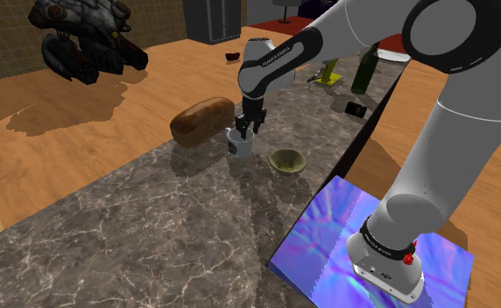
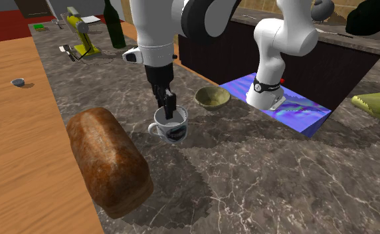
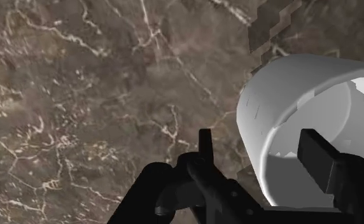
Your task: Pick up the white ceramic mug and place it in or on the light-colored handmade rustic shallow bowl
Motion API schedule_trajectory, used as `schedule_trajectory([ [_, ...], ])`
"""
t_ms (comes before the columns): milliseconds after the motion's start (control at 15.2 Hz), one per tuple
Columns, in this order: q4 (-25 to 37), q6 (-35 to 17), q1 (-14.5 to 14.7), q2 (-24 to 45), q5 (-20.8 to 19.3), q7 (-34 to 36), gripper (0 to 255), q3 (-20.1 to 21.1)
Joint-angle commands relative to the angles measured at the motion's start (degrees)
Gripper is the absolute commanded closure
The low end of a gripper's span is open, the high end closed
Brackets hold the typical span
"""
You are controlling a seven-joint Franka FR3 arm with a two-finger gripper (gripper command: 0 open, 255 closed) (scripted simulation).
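Observation:
The white mug (image 1: 239, 145) (image 2: 172, 127) (image 3: 282, 95) stands upright on the dark marble counter (image 1: 135, 227), with a dark emblem on its side and its handle towards the bread loaf. My gripper (image 1: 243, 129) (image 2: 168, 106) (image 3: 260, 153) comes straight down onto its rim. The fingers are open and straddle the mug's wall: one finger (image 3: 205, 149) outside, the other (image 3: 321, 162) inside, with a gap on both sides of the wall. The shallow olive-tan bowl (image 1: 287, 161) (image 2: 212, 97) lies a short way off, between the mug and my stand.
A brown bread loaf (image 1: 202, 120) (image 2: 109, 159) lies close beside the mug. A dark bottle (image 1: 363, 70) (image 2: 113, 26) and a yellow-green appliance (image 2: 81, 33) stand at the counter's far end. My base sits on a blue-purple stand (image 1: 328, 236) by the counter's edge.

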State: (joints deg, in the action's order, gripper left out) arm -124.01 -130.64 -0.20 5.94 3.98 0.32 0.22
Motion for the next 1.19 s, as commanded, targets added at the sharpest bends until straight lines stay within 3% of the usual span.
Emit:
schedule_trajectory([
  [0,0.0,0.0,0.0,0.0,0.0,0.0,255,0.0],
  [528,0.0,-0.01,0.0,0.0,0.0,0.0,255,0.0],
  [1122,3.11,6.58,-0.03,-3.48,-0.31,0.45,255,-0.06],
])
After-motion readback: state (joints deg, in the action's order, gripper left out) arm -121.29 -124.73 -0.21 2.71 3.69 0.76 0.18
